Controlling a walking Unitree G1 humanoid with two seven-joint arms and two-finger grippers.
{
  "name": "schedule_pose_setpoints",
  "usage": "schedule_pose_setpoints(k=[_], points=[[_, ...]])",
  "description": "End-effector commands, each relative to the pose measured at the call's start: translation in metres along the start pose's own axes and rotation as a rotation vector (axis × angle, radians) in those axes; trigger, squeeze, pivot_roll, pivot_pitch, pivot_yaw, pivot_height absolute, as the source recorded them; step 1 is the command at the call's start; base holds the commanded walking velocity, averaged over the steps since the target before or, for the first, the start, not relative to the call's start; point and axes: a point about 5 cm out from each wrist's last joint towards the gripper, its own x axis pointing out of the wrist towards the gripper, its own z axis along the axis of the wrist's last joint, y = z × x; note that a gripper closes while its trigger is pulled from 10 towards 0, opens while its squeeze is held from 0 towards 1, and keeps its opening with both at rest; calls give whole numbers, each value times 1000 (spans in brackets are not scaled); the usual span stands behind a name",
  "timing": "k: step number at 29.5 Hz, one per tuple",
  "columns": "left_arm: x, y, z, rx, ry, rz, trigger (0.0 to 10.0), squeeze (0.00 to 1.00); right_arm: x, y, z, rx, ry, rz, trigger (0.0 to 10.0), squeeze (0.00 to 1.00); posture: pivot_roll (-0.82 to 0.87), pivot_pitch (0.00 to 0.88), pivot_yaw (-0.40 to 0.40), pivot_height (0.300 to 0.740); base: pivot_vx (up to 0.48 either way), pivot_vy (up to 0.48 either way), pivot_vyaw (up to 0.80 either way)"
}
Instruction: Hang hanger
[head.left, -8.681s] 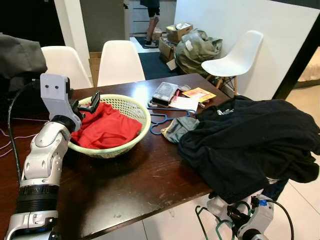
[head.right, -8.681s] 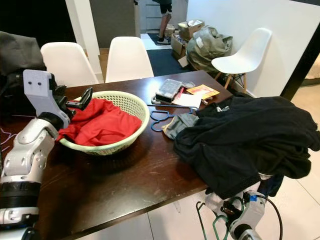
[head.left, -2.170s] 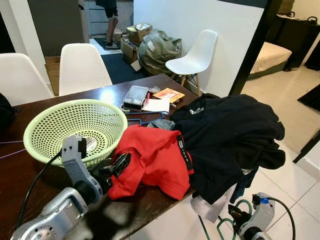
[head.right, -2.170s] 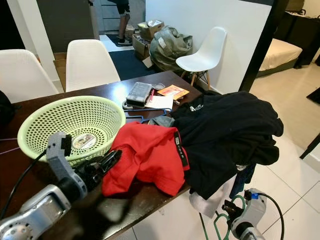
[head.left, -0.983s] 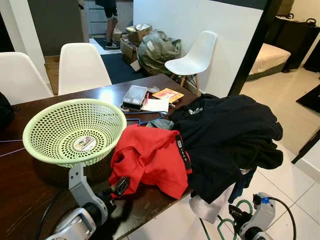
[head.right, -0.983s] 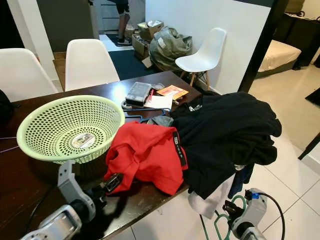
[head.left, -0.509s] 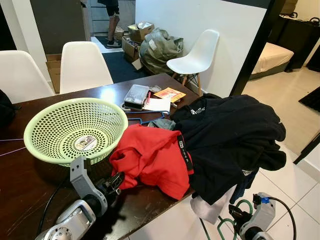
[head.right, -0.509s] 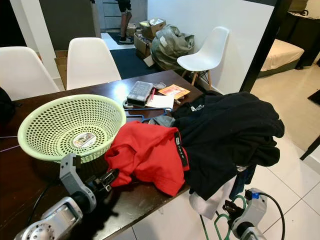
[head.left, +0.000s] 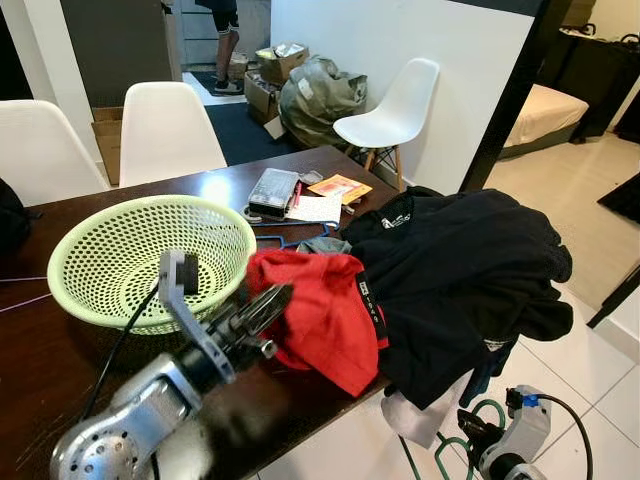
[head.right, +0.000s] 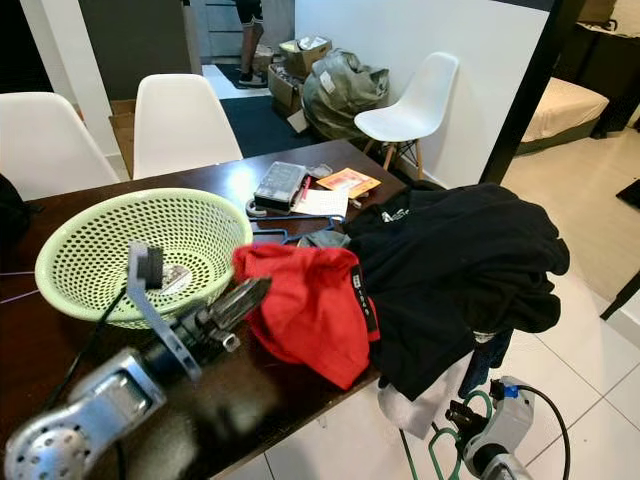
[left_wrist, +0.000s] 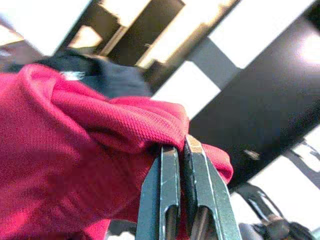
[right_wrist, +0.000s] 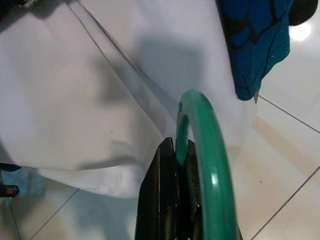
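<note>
Where pinched, red cloth (left_wrist: 90, 145) folded.

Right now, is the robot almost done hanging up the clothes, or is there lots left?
Lots left. Done: the red shirt is out of the green basket and on the table. In hand: the left gripper pinches the shirt's edge and lifts it, while the right gripper clamps a green hanger down by the floor. Left: the shirt isn't on the hanger, and nothing is hung. The black clothes pile waits.
</note>
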Motion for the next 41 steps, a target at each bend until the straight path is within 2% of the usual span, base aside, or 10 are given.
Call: schedule_pose_setpoints(k=[1, 4, 5, 8, 13, 15, 18, 25, 34, 41], points=[[21, -18, 29, 55, -91, -159, 3176, 0, -1, -2, 1, 9, -1, -17, 10000, 0, 54, 0, -89, 740, 0, 0, 0], [31, -21, 42, 65, -140, -188, 3176, 0, 0, -2, 0, 9, -2, -18, 10000, 0, 54, 0, -89, 740, 0, 0, 0], [40, -23, 51, 66, -173, -208, 9490, 0, 0, -2, 0, 10, -4, -20, 10000, 0, 40, 0, -76, 740, 0, 0, 0], [54, -29, 67, 68, -222, -244, 10000, 0, 0, -2, 0, 12, -8, -23, 10000, 0, 38, 0, -72, 740, 0, 0, 0], [69, -38, 87, 70, -281, -273, 10000, 0, 0, -2, 0, 13, -12, -27, 10000, 0, 32, 0, -65, 740, 0, 0, 0], [78, -38, 101, 75, -320, -254, 10000, 0, 0, -2, 1, 14, -17, -32, 10000, 0, 26, 0, -58, 740, 0, 0, 0], [82, -32, 105, 71, -341, -215, 10000, 0, 0, -1, 1, 17, -22, -35, 10000, 0, 22, 0, -50, 740, 0, 0, 0], [79, -12, 80, 135, -224, -117, 10000, 0, 1, 0, 1, 23, -26, -38, 10000, 0, 26, 0, -50, 740, 0, 0, 0], [81, -11, 77, 131, -202, -115, 10000, 0, 1, 0, 1, 24, -22, -38, 10000, 0, 24, 0, -47, 740, 0, 0, 0], [88, -15, 69, 207, -155, -153, 10000, 0, 2, 1, 0, 20, -13, -37, 10000, 0, 16, 0, -39, 740, 0, 0, -457]])
